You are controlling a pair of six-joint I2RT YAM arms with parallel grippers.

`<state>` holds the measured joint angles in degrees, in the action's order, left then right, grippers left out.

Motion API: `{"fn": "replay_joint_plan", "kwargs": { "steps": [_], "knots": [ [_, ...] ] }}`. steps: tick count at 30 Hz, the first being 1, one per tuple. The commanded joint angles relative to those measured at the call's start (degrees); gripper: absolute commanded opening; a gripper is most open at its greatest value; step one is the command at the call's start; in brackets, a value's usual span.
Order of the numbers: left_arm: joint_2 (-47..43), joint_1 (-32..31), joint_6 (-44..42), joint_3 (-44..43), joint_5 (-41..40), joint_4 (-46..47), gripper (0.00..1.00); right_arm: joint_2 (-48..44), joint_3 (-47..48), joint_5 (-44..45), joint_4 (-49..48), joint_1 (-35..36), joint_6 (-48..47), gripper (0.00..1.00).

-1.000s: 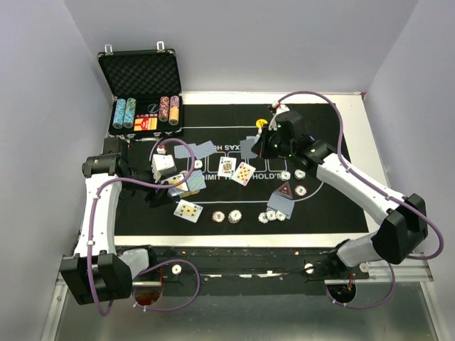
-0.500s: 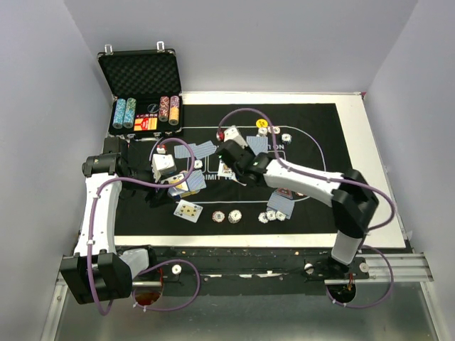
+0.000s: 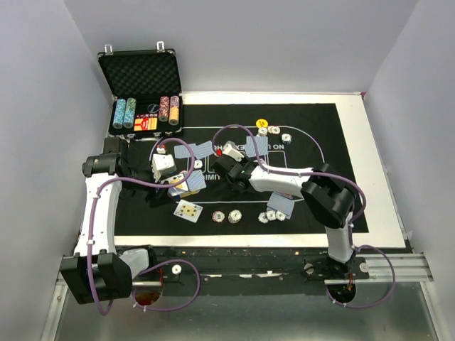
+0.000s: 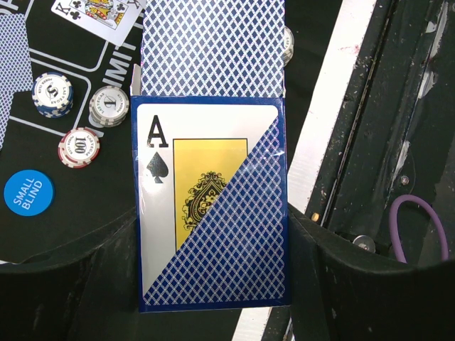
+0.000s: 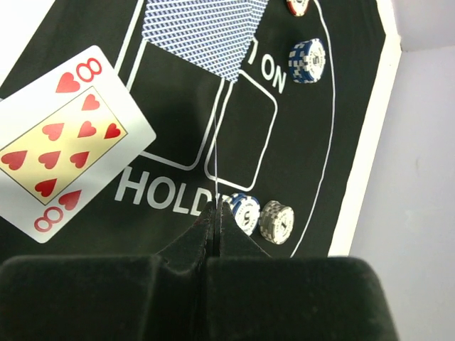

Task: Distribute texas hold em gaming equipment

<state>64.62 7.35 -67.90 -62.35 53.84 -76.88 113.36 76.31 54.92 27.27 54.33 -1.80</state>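
Right jaws pinched tight on one blue-backed card [image 5: 206, 32], edge-on so maybe more, over the mat [image 5: 302, 153] near the eight of hearts [image 5: 60, 135]. Left jaws clamp the deck [image 4: 213, 213]. I'd lower it flat into a bare printed box [image 5: 245, 135], then release.
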Motion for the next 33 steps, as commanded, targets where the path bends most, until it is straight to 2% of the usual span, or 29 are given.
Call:
{"fn": "replay_joint_plan", "kwargs": {
  "steps": [1,16,21,27,30,33],
  "knots": [
    [-0.8,-0.2,-0.6,-1.3,2.9,-16.0,0.0,3.2,-0.1,-1.1,-1.9,0.3,1.0,0.01],
    [-0.5,-0.1,-0.1,-1.9,2.7,-16.0,0.0,5.0,-0.5,-18.5,-5.4,0.4,10.5,0.01],
    [-0.5,-0.2,0.0,-1.7,2.7,-16.0,0.0,6.3,-0.6,-18.8,-5.3,0.4,11.2,0.02],
    [-0.5,-0.2,0.0,-1.4,2.6,-16.0,0.0,5.6,-1.6,-21.9,-5.9,0.4,12.3,0.24],
    [-0.6,-0.2,0.0,-1.5,2.7,-16.0,0.0,3.8,-2.6,-24.4,-6.4,0.4,13.0,0.42],
    [-0.8,-0.1,-0.1,-1.5,2.6,-16.0,0.0,0.7,-3.3,-27.3,-7.5,0.3,13.6,0.49]
  ]
}}
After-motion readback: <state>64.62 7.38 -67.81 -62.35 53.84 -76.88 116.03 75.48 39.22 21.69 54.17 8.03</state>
